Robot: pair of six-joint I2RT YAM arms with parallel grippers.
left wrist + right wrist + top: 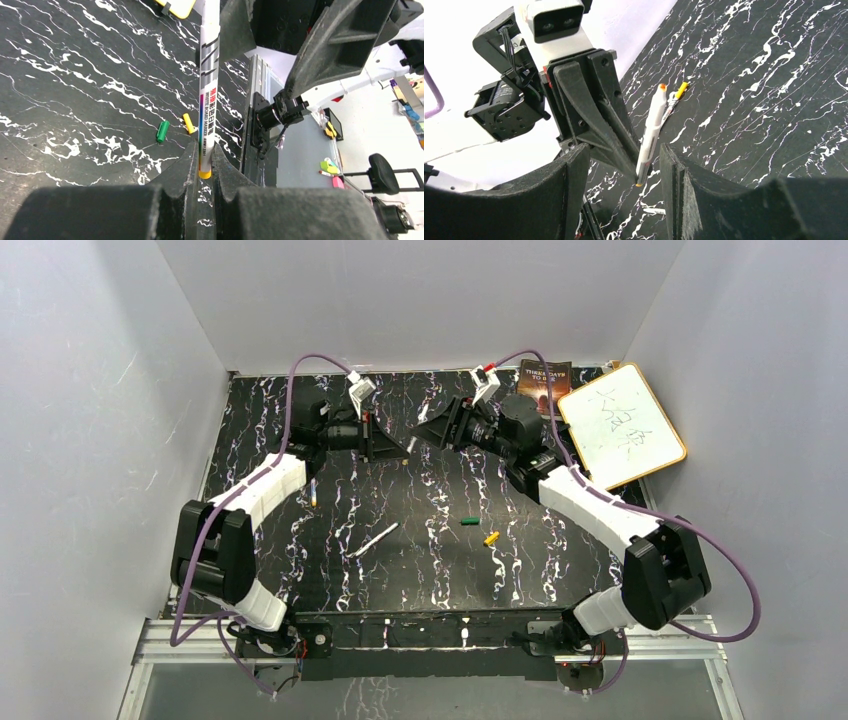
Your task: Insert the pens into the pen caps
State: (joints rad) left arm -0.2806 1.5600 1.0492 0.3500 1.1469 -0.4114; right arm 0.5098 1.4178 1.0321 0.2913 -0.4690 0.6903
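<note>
My left gripper (pixel 202 165) is shut on a whitish pen (pixel 208 95), pinching it near its yellow end plug. In the right wrist view that pen (pixel 650 132) stands up from the left fingers (pixel 594 110) and ends in an orange tip. My right gripper (pixel 621 150) faces it with jaws open, and the pen's upper part sits near them untouched. The two grippers meet over the back middle of the table, left (pixel 395 448) and right (pixel 428 430). A green pen cap (pixel 467 521) and a yellow pen cap (pixel 491 537) lie loose on the table. A second pen (pixel 375 538) lies nearby.
A third pen (pixel 313 490) with a yellow end lies beside the left forearm. A small whiteboard (pixel 620 430) and a dark book (pixel 543 380) lean at the back right. Grey walls close in the black marbled table (pixel 420 570) on three sides.
</note>
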